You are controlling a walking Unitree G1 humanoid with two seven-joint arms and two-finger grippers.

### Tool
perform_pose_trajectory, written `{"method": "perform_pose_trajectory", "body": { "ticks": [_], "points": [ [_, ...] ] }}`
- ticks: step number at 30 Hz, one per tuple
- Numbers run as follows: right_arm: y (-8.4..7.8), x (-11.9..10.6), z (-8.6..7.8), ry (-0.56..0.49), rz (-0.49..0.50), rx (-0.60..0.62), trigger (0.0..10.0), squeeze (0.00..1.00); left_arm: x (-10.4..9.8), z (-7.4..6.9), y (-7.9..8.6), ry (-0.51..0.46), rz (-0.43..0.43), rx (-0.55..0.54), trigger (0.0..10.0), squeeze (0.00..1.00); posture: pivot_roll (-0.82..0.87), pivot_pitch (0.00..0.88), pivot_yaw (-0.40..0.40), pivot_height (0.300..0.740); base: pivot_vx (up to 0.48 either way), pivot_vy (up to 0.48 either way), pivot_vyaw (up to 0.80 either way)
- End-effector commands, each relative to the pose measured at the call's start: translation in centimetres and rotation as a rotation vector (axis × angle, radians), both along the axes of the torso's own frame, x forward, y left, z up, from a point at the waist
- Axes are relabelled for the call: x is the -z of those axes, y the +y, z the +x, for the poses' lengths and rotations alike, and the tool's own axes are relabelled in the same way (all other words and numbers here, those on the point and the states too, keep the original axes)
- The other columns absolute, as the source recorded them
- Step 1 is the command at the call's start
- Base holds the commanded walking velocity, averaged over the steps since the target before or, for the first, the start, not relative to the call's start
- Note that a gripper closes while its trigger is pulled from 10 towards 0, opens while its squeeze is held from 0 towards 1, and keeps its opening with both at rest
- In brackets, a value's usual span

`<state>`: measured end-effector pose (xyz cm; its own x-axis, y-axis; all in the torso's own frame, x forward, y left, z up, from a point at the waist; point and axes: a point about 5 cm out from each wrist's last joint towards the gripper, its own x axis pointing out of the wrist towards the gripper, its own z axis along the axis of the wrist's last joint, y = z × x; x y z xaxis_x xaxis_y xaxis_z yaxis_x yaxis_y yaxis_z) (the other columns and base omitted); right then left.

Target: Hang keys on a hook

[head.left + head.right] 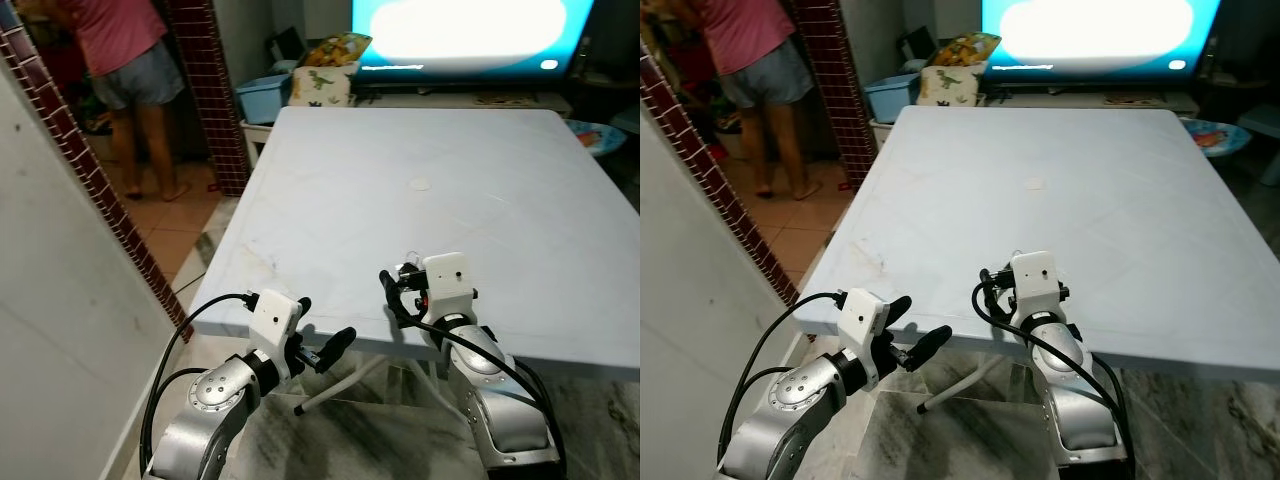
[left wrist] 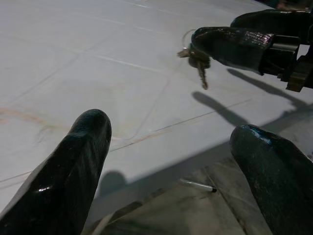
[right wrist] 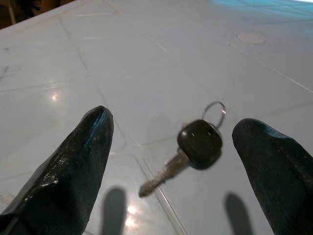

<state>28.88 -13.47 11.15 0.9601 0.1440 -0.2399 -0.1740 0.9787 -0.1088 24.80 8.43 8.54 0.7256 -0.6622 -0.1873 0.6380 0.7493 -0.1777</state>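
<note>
A key (image 3: 199, 142) with a black head and a silver ring lies on the white table (image 1: 420, 150), close to its front edge. My right gripper (image 3: 175, 121) hovers open low over the table, one finger on either side of the key and neither touching it. From the head, the right gripper (image 1: 400, 285) sits over the table's front edge, with the key ring (image 1: 407, 256) just ahead of it. My left gripper (image 1: 325, 325) is open and holds nothing, at the table's front edge, left of the right one. From the left wrist, the key (image 2: 199, 66) shows beside a right finger (image 2: 230, 44).
A person (image 1: 130, 60) stands at the far left in a doorway with a red tiled edge (image 1: 100, 190). A lit screen (image 1: 470, 30) and a blue basin (image 1: 262, 95) sit behind the table. A white wall (image 1: 50, 300) lies close on my left. Table legs (image 1: 340, 385) stand below the front edge.
</note>
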Motion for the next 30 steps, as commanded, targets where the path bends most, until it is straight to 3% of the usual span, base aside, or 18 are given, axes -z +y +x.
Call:
{"method": "perform_pose_trajectory", "body": {
  "ticks": [1,12,18,30],
  "points": [
    [0.1,-0.1,0.3,-0.004,0.012,-0.006,10.0,0.00,-0.4,0.1,0.1,-0.019,0.005,-0.002,10.0,0.00,-0.06,0.000,0.086,0.740,0.000,0.000,0.00],
    [0.5,-0.5,0.6,-0.023,0.033,0.000,10.0,0.00,-0.5,0.2,0.3,-0.018,0.000,-0.002,10.0,0.00,-0.06,0.000,0.089,0.740,0.000,0.000,0.00],
    [-0.1,0.2,-0.3,-0.003,0.019,0.010,10.0,0.00,-0.5,0.1,0.4,-0.012,-0.002,-0.012,10.0,0.00,-0.06,0.000,0.091,0.740,0.000,0.351,0.00],
    [0.1,0.5,-0.7,0.003,0.023,0.016,10.0,0.00,-0.4,0.2,0.3,-0.007,0.008,-0.002,10.0,0.00,-0.06,0.000,0.100,0.740,0.000,0.372,0.00]
  ]
}}
